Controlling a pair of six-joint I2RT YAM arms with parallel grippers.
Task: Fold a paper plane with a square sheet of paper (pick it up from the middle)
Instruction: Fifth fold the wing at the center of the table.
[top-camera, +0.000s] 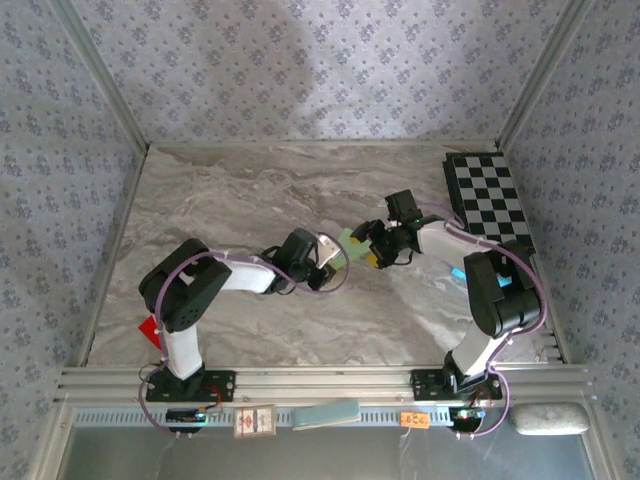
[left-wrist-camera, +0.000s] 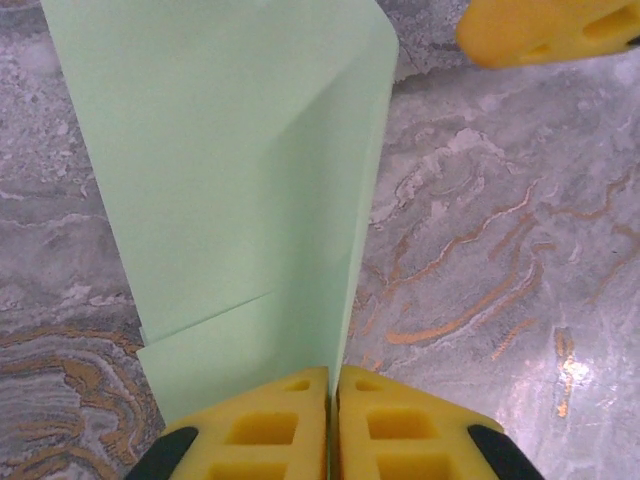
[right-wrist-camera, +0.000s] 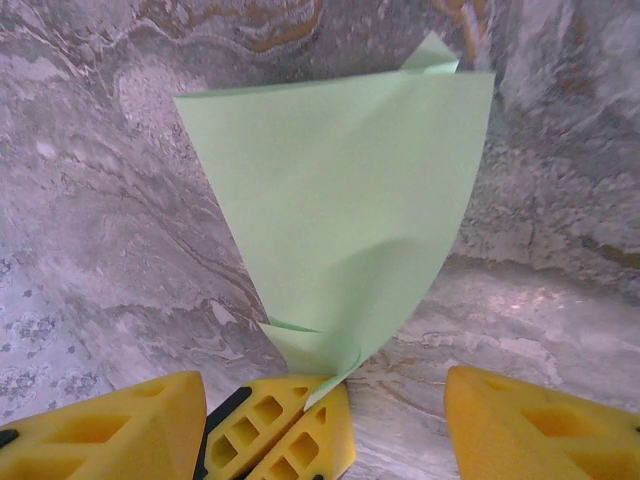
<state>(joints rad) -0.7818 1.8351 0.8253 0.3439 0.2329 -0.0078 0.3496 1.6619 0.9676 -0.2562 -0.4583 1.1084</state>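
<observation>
Because the paper (left-wrist-camera: 230, 180) was thin and light, it would likely bend and crease at the lightest squeeze and could slip from smooth pads. Judging from its loose curl, a folded corner or edge looked the safest place to pinch it, flat between the pads and not across the open sheet. The left tool (left-wrist-camera: 332, 385) was closed tight on one folded corner, with the pale green sheet fanning away from its tips and one side rolled over. The right tool (right-wrist-camera: 320, 390) stood open, gripping nothing. Its two fingers were spread to either side of that pinched corner, and the sheet rose in front of them. From above, the partly folded paper sat between both tools, over the middle of the bench (top-camera: 230, 200).
</observation>
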